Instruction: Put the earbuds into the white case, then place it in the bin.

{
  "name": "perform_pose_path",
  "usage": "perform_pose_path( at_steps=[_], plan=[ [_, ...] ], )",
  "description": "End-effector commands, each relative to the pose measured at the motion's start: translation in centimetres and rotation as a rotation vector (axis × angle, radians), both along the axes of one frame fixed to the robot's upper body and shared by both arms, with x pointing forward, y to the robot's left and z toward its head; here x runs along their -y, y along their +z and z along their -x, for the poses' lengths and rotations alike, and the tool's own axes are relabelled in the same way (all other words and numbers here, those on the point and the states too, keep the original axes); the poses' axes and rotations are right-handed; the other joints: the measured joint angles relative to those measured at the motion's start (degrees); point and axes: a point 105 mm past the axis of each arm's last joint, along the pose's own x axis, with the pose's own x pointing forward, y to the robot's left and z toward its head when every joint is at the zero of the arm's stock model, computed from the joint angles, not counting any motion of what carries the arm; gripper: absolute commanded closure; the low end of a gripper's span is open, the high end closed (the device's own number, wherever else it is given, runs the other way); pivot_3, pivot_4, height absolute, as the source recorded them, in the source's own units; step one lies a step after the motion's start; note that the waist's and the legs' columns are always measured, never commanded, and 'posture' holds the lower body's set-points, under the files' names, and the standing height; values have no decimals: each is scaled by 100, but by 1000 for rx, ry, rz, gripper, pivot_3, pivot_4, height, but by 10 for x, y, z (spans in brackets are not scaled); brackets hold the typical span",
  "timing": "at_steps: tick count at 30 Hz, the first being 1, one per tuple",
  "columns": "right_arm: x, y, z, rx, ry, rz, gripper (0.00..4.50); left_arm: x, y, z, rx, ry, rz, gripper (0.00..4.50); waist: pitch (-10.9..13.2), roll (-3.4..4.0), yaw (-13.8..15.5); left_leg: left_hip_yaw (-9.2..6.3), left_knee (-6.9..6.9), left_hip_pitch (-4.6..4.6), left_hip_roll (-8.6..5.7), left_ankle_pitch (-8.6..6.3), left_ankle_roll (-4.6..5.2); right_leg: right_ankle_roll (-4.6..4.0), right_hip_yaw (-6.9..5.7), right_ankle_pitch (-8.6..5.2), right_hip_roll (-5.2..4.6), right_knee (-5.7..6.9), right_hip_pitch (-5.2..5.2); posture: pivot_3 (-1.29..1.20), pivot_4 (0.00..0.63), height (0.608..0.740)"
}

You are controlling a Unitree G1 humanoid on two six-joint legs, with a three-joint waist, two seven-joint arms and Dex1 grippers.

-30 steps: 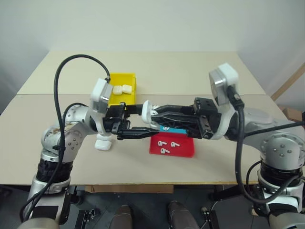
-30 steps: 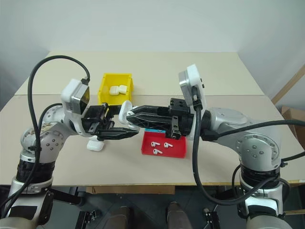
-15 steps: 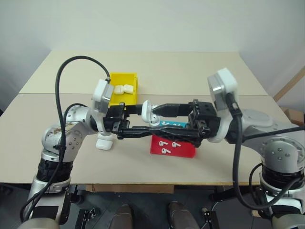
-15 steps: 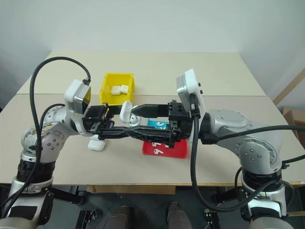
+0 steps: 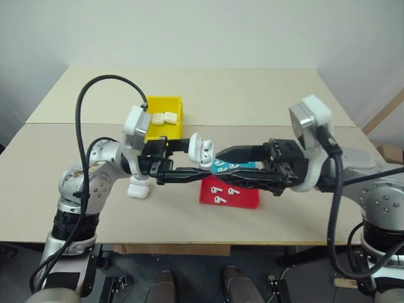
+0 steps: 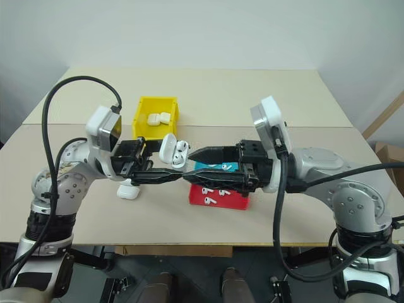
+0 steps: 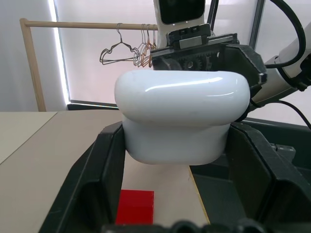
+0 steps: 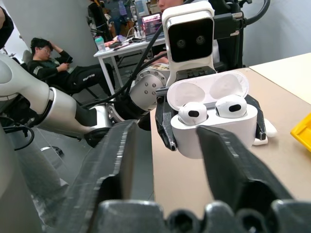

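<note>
My left gripper is shut on the white case and holds it above the table with its lid flipped open. Two earbuds sit in the case's sockets. My right gripper faces the case from the right, a short way off, open with nothing between its fingers. Several more earbuds lie loose on the red tray below. The yellow bin stands behind my left arm with two white cases in it.
Another white case stands on the table under my left arm. A blue tray lies just behind the red one, partly hidden by my right gripper's fingers. The far half of the table is bare but for the yellow bin.
My right gripper has drawn back to the right, away from the case, and its fingers stand closer together than half a second ago. The left gripper and the case have kept still.
</note>
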Motion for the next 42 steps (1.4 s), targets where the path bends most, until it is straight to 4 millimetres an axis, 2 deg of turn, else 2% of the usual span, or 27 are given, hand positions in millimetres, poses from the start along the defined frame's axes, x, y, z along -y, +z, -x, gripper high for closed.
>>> perform_pose_path(
  at_steps=[1,4,8,12,15,20,23,30,42],
  plan=[
    [13,23,-7,128,-39,-11,3479,2,9,2,53,-13,9,1715,0,0,-3,0,0,1,0,0,0,0,0,0,0,0,0,0,150,740],
    [19,39,-16,221,-50,21,4473,2,9,2,53,-14,6,1715,0,0,-7,1,0,1,0,0,0,0,0,0,0,0,-1,0,150,740],
    [15,55,-29,349,-44,95,4473,5,7,0,55,-11,-12,1715,0,1,-11,1,-1,1,0,0,0,0,0,0,1,-3,-2,0,150,740],
    [-1,64,-47,522,-39,205,4473,11,3,-3,65,2,-39,1715,0,1,-10,3,-1,2,0,0,0,0,1,0,0,-2,-3,0,150,740],
    [-18,71,-53,605,11,239,4473,12,3,-2,65,-6,-38,1715,0,1,-15,3,-1,-2,1,0,0,-1,1,1,0,-3,-6,0,150,740],
    [-55,71,-53,744,177,337,4473,13,3,-1,67,-16,-36,1715,2,4,-20,3,-2,-3,2,0,0,-3,0,2,0,1,-12,0,150,740],
    [-65,65,-56,806,240,408,4473,14,3,-1,70,-17,-33,1715,2,4,5,1,-1,-3,2,0,0,-3,-3,3,-1,1,-9,0,150,740],
    [-64,58,-50,847,375,474,4473,11,4,-2,73,-4,-29,1715,2,4,10,0,1,-5,1,0,0,-3,-6,4,-2,2,-10,0,150,740],
    [-45,47,-41,845,424,525,4473,12,5,-3,80,11,-19,1715,3,4,-3,0,0,-1,1,0,0,-4,-5,4,-2,4,-7,0,150,740]
  ],
)
